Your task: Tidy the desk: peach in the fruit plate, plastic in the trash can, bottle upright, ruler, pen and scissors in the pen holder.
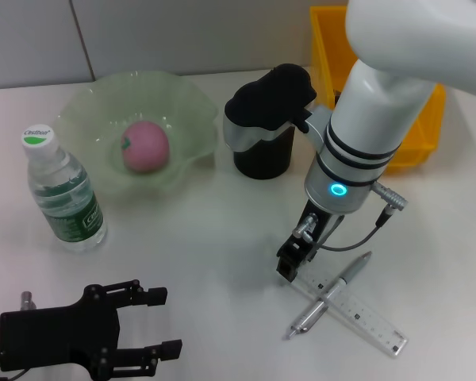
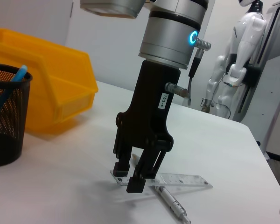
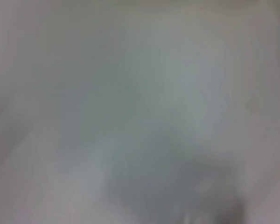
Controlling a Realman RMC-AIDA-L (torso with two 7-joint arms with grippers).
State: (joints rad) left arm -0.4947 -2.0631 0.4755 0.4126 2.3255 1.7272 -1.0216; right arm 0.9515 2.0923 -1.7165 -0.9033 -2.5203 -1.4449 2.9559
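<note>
My right gripper [image 1: 288, 270] stands upright on the desk [image 1: 222, 238], open, its fingertips [image 2: 136, 184] either side of the far end of the clear ruler [image 2: 179, 180]. The ruler [image 1: 357, 315] lies flat with the grey pen [image 1: 331, 294] crossed under it. The peach [image 1: 146, 147] rests in the pale-green fruit plate [image 1: 190, 103]. The bottle [image 1: 63, 190] stands upright at the left. A light-blue scissors handle [image 2: 11, 91] sticks up in the black mesh pen holder [image 2: 4, 121]. My left gripper [image 1: 168, 322] hangs open at the front left. The plastic is out of view.
The yellow trash can [image 1: 333, 48] stands at the back right, behind my right arm. The pen holder [image 1: 262, 155] sits between it and the fruit plate, partly hidden by an arm joint. A white humanoid robot [image 2: 238, 60] stands beyond the desk's far edge.
</note>
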